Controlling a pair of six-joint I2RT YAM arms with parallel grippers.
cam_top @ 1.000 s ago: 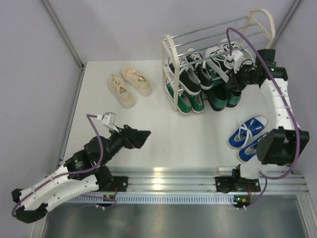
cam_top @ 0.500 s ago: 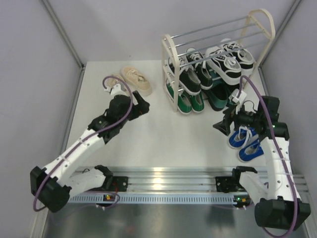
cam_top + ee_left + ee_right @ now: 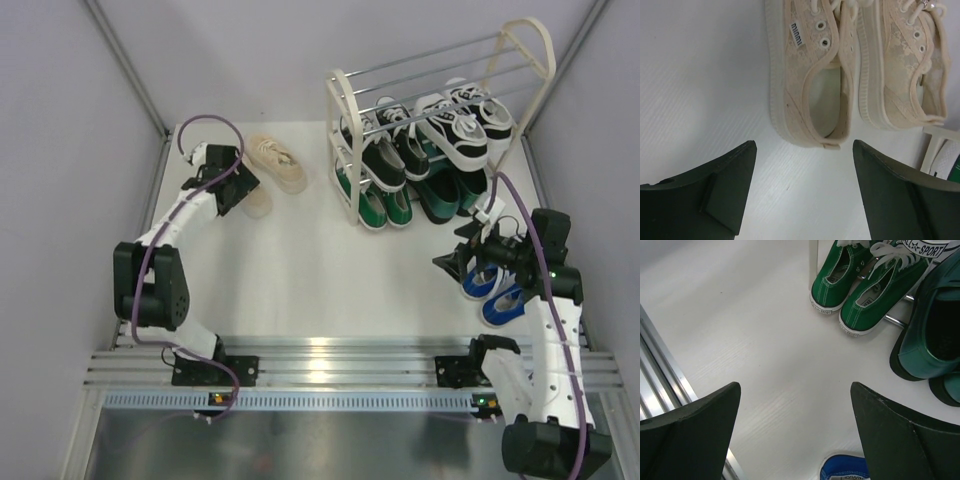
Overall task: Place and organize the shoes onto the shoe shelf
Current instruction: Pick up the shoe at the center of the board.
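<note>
Two cream sneakers [image 3: 812, 75] lie side by side on the table at the back left. My left gripper [image 3: 804, 162] is open just behind the nearer one's heel, with nothing between its fingers; from above, the left gripper [image 3: 238, 188] partly covers that shoe. The shoe shelf [image 3: 345, 110] holds black sneakers [image 3: 385, 150], striped sneakers [image 3: 455, 125], green canvas sneakers [image 3: 837, 275] and dark green loafers [image 3: 930, 330]. Blue sneakers [image 3: 495, 285] lie on the table at the right. My right gripper [image 3: 455, 250] hangs open and empty beside them.
Grey walls close in the table on the left, back and right. An aluminium rail [image 3: 330, 365] with both arm bases runs along the near edge. The shelf's top tier rods [image 3: 430, 60] carry nothing.
The right gripper opened, left the striped sneaker on the shelf and drew back over the blue sneakers. The left arm reached from the front of the table to the cream sneakers.
</note>
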